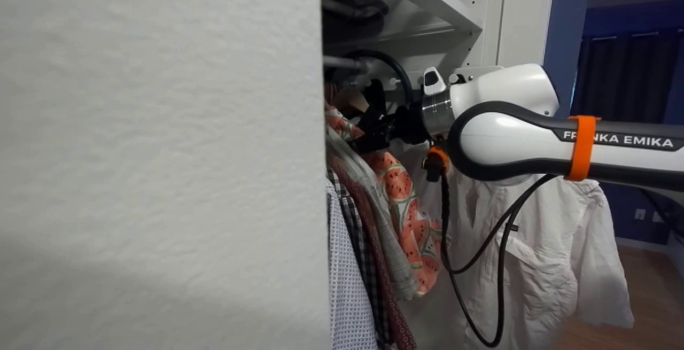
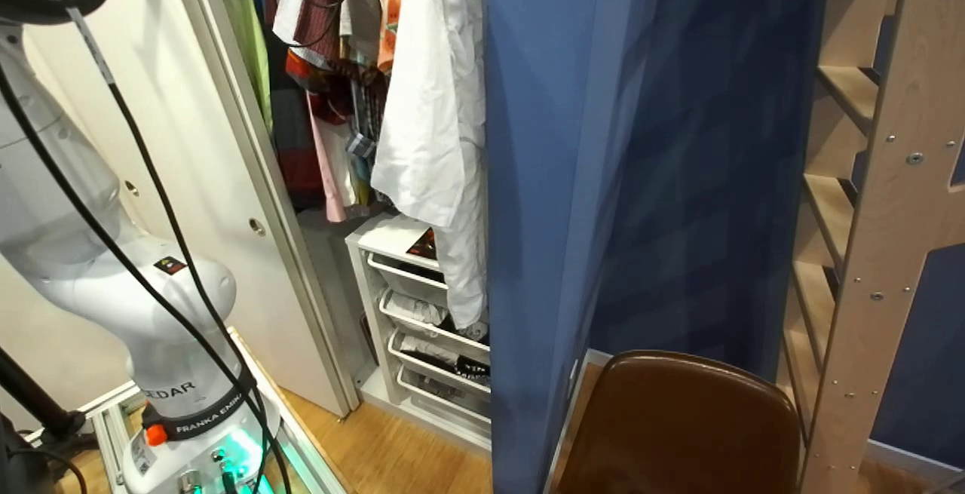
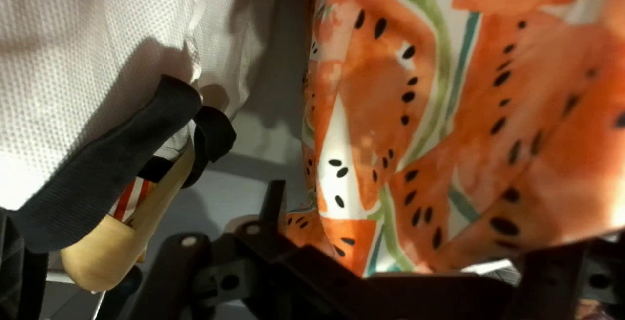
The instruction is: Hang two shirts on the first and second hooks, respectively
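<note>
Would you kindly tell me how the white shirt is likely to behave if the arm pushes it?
The white shirt would probably crumple softly rather than resist, since it drapes in loose creases. Its short sleeve looks apt to swing, as it dangles with nothing visibly pinning it.

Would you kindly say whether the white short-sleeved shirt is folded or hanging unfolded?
Hanging unfolded: in an exterior view, the white short-sleeved shirt drapes downward, one sleeve hanging free.
</note>
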You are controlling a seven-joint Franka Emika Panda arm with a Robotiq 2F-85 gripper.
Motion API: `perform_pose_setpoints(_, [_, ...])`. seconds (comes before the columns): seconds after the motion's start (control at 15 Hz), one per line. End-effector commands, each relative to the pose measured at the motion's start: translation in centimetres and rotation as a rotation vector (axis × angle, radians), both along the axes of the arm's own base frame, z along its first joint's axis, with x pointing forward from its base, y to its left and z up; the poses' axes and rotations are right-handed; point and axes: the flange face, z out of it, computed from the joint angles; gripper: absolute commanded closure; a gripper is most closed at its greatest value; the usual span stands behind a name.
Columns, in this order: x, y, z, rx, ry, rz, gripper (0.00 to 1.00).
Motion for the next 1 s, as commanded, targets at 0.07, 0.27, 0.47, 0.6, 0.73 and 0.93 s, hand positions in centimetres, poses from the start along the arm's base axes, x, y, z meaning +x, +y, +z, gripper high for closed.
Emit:
perform_pose_setpoints(0.07, [2.0,-0.2,-0.2,-0.083,0.033,-0.061,0.01])
perform_pose_setpoints(0.27, [2.2,0.1,0.0,-0.085,0.037,-0.071,0.31])
perform_pose_setpoints(0.47, [2.1,0.4,0.3,-0.055,0.042,-0.062,0.53])
perform_pose_setpoints(0.6, [1.7,0.6,0.7,-0.022,0.032,-0.047,0.67])
perform_pose_setpoints(0.73, [1.4,0.7,1.1,0.009,0.023,-0.037,0.81])
perform_pose_setpoints(0.93, [0.8,0.8,1.9,0.068,-0.004,-0.012,0.99])
